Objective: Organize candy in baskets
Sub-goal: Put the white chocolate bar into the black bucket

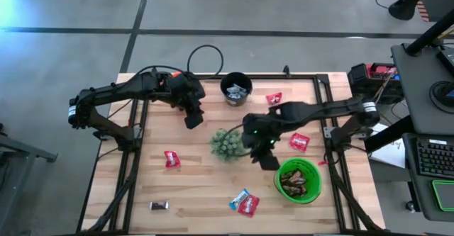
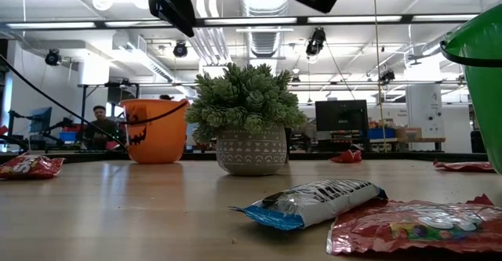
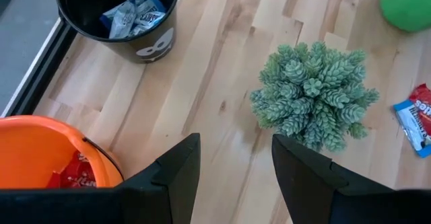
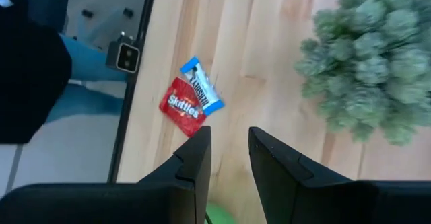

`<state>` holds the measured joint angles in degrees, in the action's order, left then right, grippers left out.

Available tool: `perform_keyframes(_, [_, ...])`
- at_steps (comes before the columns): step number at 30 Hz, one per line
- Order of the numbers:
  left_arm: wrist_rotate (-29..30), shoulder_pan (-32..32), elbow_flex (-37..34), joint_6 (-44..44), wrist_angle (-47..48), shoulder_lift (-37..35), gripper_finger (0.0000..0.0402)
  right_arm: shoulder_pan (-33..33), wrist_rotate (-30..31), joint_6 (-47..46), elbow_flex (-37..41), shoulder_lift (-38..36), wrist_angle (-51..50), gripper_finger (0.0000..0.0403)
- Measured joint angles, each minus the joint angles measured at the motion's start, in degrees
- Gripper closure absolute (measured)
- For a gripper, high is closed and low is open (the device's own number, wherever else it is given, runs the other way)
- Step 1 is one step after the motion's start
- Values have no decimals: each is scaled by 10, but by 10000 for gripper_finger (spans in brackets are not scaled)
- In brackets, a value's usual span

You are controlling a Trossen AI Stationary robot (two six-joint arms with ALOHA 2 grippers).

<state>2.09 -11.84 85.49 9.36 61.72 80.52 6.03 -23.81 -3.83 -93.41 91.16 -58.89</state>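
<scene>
- Wooden slats form the table (image 1: 206, 186), which fills the middle of the high view; grey floor lies around it and a desk with a keyboard stands at the right edge.
- The left gripper (image 1: 193, 118) hangs over the upper left of the table, its fingers (image 3: 176, 170) part open with nothing between them.
- The right gripper (image 1: 268, 159) hovers at centre right, just left of the green basket (image 1: 299, 180); its fingers (image 4: 195, 158) stand a narrow gap apart and empty.
- The green basket holds dark brown candy.
- The black basket (image 1: 236, 88) sits at top centre with blue-and-silver candy inside.
- The orange basket (image 3: 40, 150) shows mainly in the left wrist and low views, with red candy in it.
- A spiky potted plant (image 1: 227, 144) stands mid-table, between the two grippers.
- Loose candy: a red pack (image 1: 172, 159) at left, a dark bar (image 1: 159, 205) at lower left, a blue bar (image 1: 239, 199) touching a red pack (image 1: 249, 205) at bottom centre, and red packs at (image 1: 274, 98) and (image 1: 299, 142).
</scene>
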Motion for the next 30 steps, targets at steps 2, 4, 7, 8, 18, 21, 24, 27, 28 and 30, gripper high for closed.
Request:
perform_keyframes(2, [0, 0, 0, -5, 2, 0, 235, 7, 0, -6, 0, 17, 9, 307])
perform_keyframes(4, [0, 0, 0, -18, 3, 0, 235, 13, 3, -1, 0, 33, 14, 304])
perform_keyframes(7, [0, 0, 0, -24, 13, 0, 235, 23, 16, 10, 0, 52, 18, 296])
perform_keyframes(8, [0, 0, 0, -26, 13, 0, 235, 25, 17, 12, 0, 58, 21, 293])
perform_keyframes(18, [-1, 0, 0, -47, 15, 0, 235, 49, 23, 8, 0, 84, 69, 243])
perform_keyframes(21, [-1, 0, 0, -56, 16, 0, 235, 60, 27, 4, 0, 86, 90, 235])
perform_keyframes(24, [-1, 0, 0, -58, 17, 0, 235, 69, 29, 4, 0, 92, 98, 233])
perform_keyframes(27, [-1, 0, 0, -59, 17, 0, 235, 77, 29, -9, 0, 99, 102, 235])
perform_keyframes(28, [-1, 0, 0, -59, 17, 0, 235, 80, 29, -12, 0, 102, 103, 236])
perform_keyframes(30, [-1, 0, 0, -60, 17, 0, 235, 86, 29, -14, 0, 112, 104, 239])
